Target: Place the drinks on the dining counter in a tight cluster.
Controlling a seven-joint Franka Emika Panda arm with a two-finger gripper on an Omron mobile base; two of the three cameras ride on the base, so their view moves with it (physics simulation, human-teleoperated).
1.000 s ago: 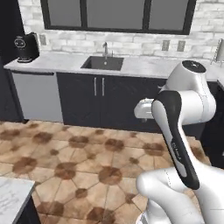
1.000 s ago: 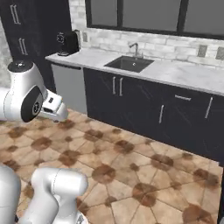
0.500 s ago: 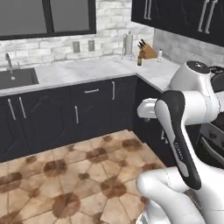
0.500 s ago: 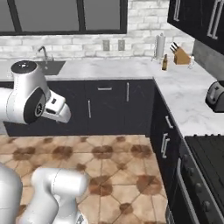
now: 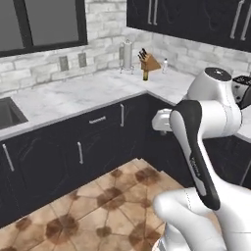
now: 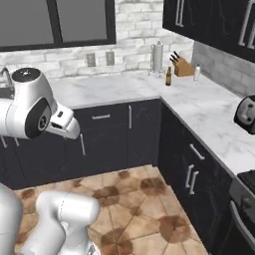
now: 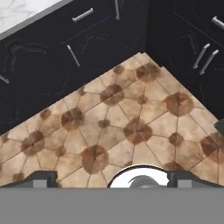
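Observation:
My gripper (image 7: 111,179) hangs over the tiled floor, and its two dark fingertips (image 7: 41,177) stand far apart: open, with nothing between them. A brown glass bottle (image 6: 168,76) stands upright on the corner worktop next to the knife block (image 6: 182,66); it also shows in the left base view as a brown glass bottle (image 5: 145,74). A small pale container (image 6: 196,72) stands just right of the block, too small to identify. The dining counter and the maroon container are out of view.
An L-shaped marble worktop (image 6: 124,87) over dark cabinets (image 6: 107,134) wraps the corner ahead. A paper-towel roll (image 6: 157,57) stands at its back and a toaster (image 6: 246,114) on its right run. A sink edge (image 5: 7,112) shows at far left. Brown tiled floor (image 7: 131,127) lies below.
The whole picture has swung: the base has turned, the sink slid off to the left and the corner worktop with the knife block came into view. The arm keeps its pose.

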